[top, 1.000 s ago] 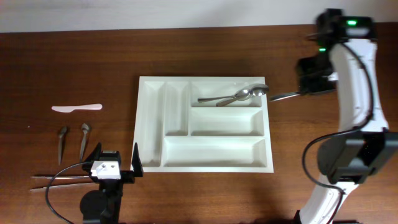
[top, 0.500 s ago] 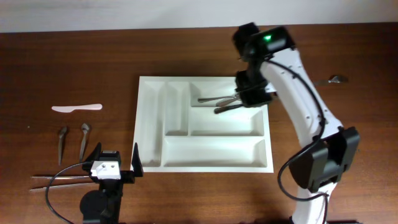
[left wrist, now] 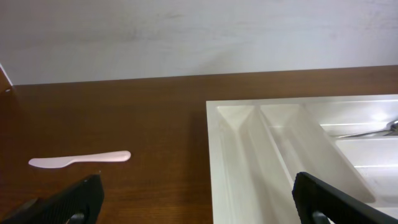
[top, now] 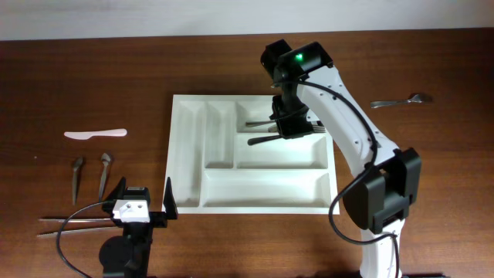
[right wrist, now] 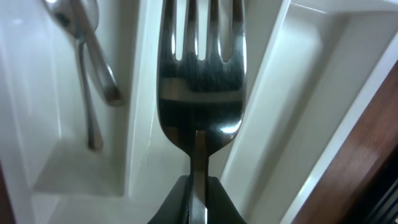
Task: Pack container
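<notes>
Our right gripper (right wrist: 198, 190) is clamped on the handle of the fork (right wrist: 200, 87), above a divider (right wrist: 140, 93) in the container (top: 176, 154) at mid-table. We should shift clear of that wall, lower it level into the empty compartment beside the spoons (right wrist: 74, 15), then release.

In the overhead view the right arm (top: 340, 108) covers the right end of the upper short compartment of the large white plastic cutlery tray (top: 189, 154). It hides the bowls of the silver metal spoons (top: 258, 123), and the right tool (top: 284, 131) hides part of the silver metal fork (top: 261, 140). The thin metal rods (top: 54, 224) on the tabletop (top: 93, 77) run behind the left arm's cable and are too small to identify. At the right wrist, the fork's tines are cut off by the top edge. At the left wrist, the tray runs off the right and bottom edges, and only the fingers (left wrist: 71, 202) of the left tool (left wrist: 199, 205) show.
</notes>
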`<action>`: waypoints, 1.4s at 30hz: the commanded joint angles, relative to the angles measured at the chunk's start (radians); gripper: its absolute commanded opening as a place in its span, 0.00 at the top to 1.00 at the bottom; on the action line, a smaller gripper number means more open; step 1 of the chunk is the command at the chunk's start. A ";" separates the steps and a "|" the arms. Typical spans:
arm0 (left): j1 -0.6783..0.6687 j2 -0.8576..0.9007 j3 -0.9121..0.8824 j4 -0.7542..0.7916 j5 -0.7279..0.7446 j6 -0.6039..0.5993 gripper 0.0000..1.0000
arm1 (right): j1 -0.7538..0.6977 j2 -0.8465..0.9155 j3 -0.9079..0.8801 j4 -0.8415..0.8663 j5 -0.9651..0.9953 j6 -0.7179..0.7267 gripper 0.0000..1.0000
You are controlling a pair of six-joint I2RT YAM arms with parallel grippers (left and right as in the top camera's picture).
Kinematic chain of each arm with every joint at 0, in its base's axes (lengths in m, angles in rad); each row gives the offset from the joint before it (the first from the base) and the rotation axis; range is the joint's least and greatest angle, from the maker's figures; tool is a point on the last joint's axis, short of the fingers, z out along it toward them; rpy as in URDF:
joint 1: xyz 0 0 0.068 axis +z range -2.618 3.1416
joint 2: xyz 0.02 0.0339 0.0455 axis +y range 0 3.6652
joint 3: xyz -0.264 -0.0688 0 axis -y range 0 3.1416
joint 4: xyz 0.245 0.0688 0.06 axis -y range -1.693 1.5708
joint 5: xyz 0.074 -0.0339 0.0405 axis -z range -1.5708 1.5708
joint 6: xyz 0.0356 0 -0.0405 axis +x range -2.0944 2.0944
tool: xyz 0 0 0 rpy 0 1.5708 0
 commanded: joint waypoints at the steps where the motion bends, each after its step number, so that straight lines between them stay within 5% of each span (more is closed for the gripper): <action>1: 0.004 -0.010 -0.011 0.003 -0.007 0.015 0.01 | 0.000 0.027 -0.009 0.000 0.024 0.023 0.87; 13: 0.004 -0.010 -0.011 0.003 -0.007 0.015 0.01 | -0.006 0.056 -0.008 0.048 0.118 -0.063 0.73; 16: 0.004 -0.010 -0.011 0.003 -0.007 0.015 0.01 | -0.042 0.055 0.000 0.089 0.196 -0.200 0.57; 21: 0.004 -0.010 -0.011 0.003 -0.007 0.015 0.01 | -0.153 0.055 0.016 0.196 0.187 -0.494 0.18; 27: 0.004 -0.010 -0.011 0.003 -0.007 0.015 0.01 | -0.326 0.055 0.016 0.294 0.180 -0.846 0.02; 34: 0.004 -0.010 -0.011 0.003 -0.007 0.015 0.01 | -0.444 0.058 0.016 0.323 0.095 -1.114 0.30; 35: 0.004 -0.010 -0.011 0.003 -0.007 0.015 0.01 | -0.452 0.060 0.015 0.335 0.084 -1.152 0.42; 36: 0.004 -0.010 -0.011 0.003 -0.007 0.015 0.01 | -0.457 0.061 0.014 0.345 0.081 -1.179 0.75; 37: 0.004 -0.010 -0.011 0.003 -0.007 0.015 0.01 | -0.459 0.061 0.013 0.351 0.083 -1.186 0.96; 42: 0.004 -0.010 -0.011 0.003 -0.007 0.015 0.01 | -0.458 0.075 0.013 0.359 0.120 -1.186 0.96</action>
